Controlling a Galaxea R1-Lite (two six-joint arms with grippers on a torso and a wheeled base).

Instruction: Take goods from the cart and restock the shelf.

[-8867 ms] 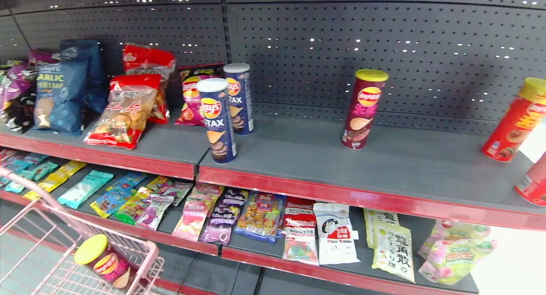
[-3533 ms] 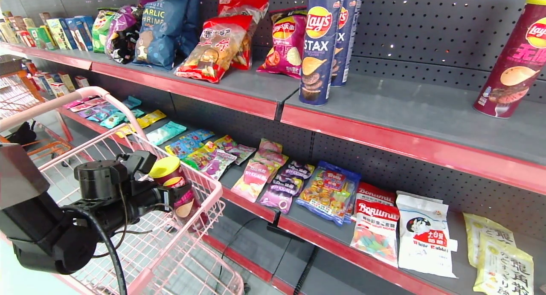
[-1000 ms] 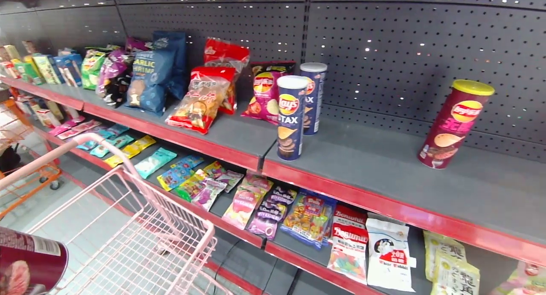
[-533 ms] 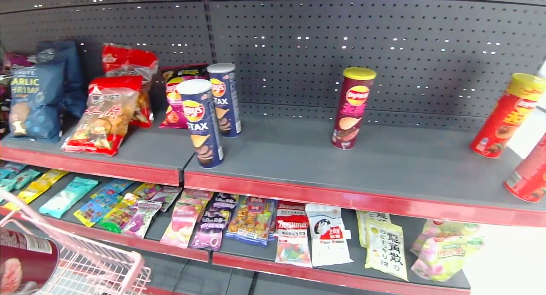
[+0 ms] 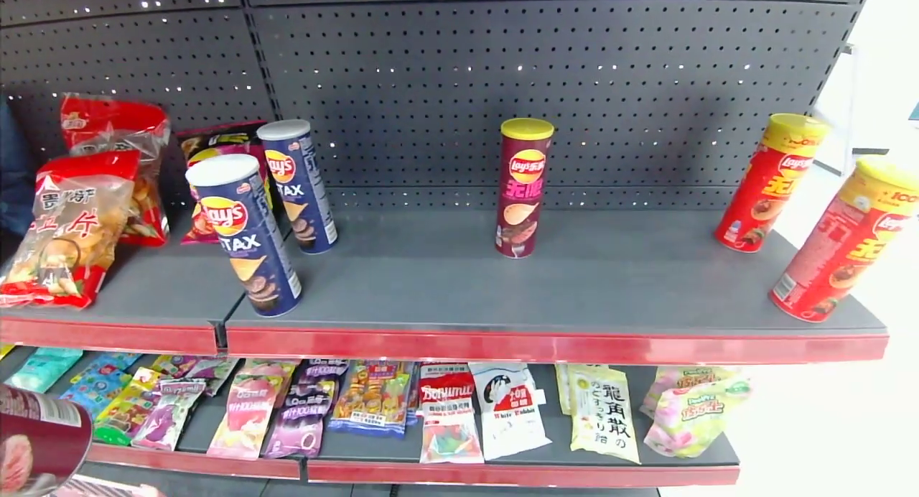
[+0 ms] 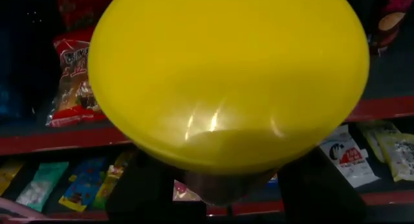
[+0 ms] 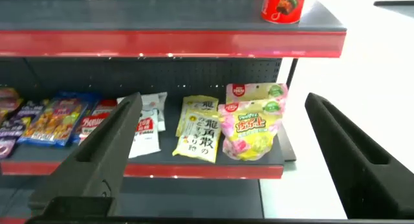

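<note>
1. The held can (image 5: 36, 439), maroon with a white label strip, shows its lower end at the near left corner of the head view, lying tilted, below and in front of the upper shelf (image 5: 574, 281).
2. In the left wrist view the can's yellow lid (image 6: 226, 75) faces the camera. The left pincer (image 6: 226, 188) is pinching the can's body, with a dark finger on either side of it.
3. The right pincer (image 7: 223, 101) is spread wide and holds nothing. It faces the lower shelf (image 7: 194, 169) at its right end.
4. Between its fingers lie a yellow packet (image 7: 200, 130) and, just beside it, a pink-and-green packet (image 7: 252, 123).
5. A matching maroon can (image 5: 523, 188) with a yellow lid stands upright near the middle of the upper shelf, towards the pegboard back wall (image 5: 502, 66).
6. To its left stand two blue cans, well apart from it: the front blue can (image 5: 244, 235) near the shelf's red edge, and the rear blue can (image 5: 300, 186) behind it.
7. At the shelf's right end stand two red cans with yellow lids: the rear red can (image 5: 770, 183) and the front red can (image 5: 840, 242), close to the corner.
8. A red snack bag (image 5: 64, 224) leans at the far left of the upper shelf, with more bags behind it.
9. The lower shelf carries a row of flat packets lying side by side, a white packet (image 5: 508, 411) among them.
</note>
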